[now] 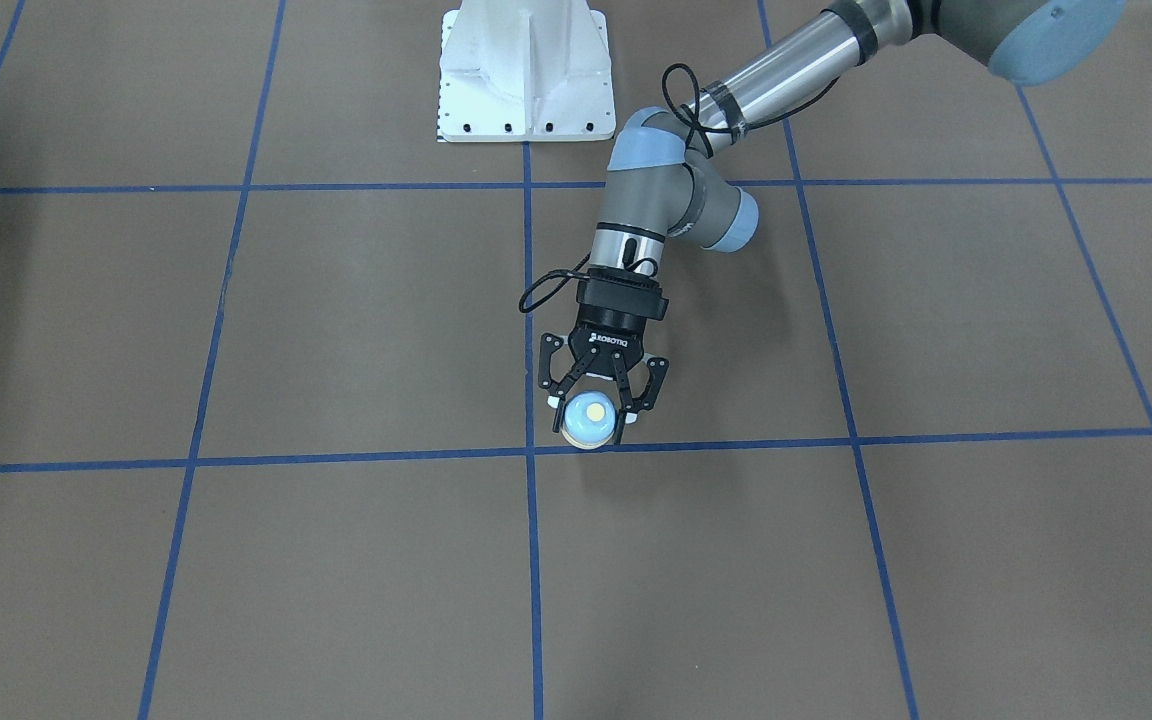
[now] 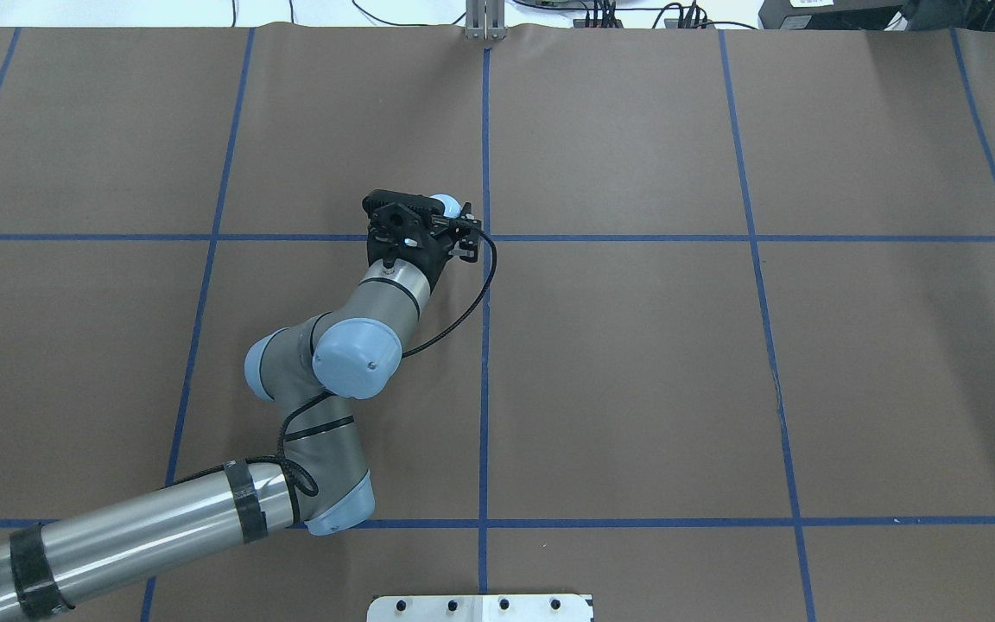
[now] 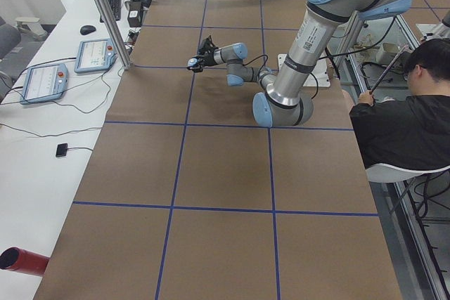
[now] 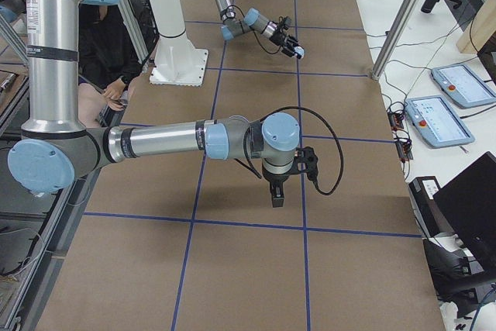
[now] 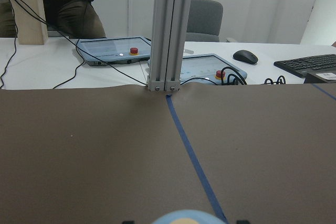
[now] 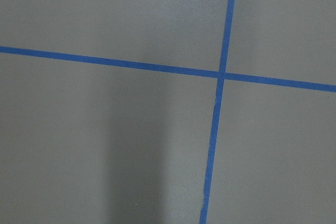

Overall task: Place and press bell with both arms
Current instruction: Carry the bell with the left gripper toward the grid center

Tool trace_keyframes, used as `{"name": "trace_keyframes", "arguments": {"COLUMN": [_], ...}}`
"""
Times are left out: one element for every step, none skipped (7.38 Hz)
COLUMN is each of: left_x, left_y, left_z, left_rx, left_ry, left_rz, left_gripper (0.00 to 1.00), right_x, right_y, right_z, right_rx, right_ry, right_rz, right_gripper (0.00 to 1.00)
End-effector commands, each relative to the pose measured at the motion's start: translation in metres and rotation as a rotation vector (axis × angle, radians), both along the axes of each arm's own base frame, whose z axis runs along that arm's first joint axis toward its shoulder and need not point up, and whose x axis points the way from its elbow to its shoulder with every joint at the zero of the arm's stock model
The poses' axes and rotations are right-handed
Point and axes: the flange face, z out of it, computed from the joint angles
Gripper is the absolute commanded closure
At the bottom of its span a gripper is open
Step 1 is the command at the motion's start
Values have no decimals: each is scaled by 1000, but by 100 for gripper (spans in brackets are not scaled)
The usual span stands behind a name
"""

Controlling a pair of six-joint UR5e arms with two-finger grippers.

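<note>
Beside the tape crossing (image 1: 530,453), my left gripper (image 1: 591,413) clamps the bell (image 1: 590,430), so release and pressing remain, I judge; my right gripper (image 4: 277,196) hangs well apart, and its jaws stand open.

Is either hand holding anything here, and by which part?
The left hand grips the bell by the sides of its blue dome. The right hand holds nothing.

Opposed steep views, bell (image 1: 589,424) in both
</note>
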Motion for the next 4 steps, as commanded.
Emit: {"name": "trace_keyframes", "arguments": {"left_x": [26, 30, 32, 37], "left_y": [-8, -6, -7, -8], "left_z": [-19, -25, -24, -21], "left_rx": [-2, 23, 21, 15], "left_ry": [-13, -47, -55, -64], "left_rz": [11, 52, 57, 73], "left_gripper": [100, 100, 100, 100], "right_x": [0, 0, 0, 0], "right_y": [-1, -1, -1, -1], "right_z": [-1, -1, -2, -2], "right_rx": [1, 2, 3, 3], "right_ry": [-1, -1, -1, -1], "right_rz": [0, -1, 0, 0], "right_gripper": [0, 0, 0, 0]}}
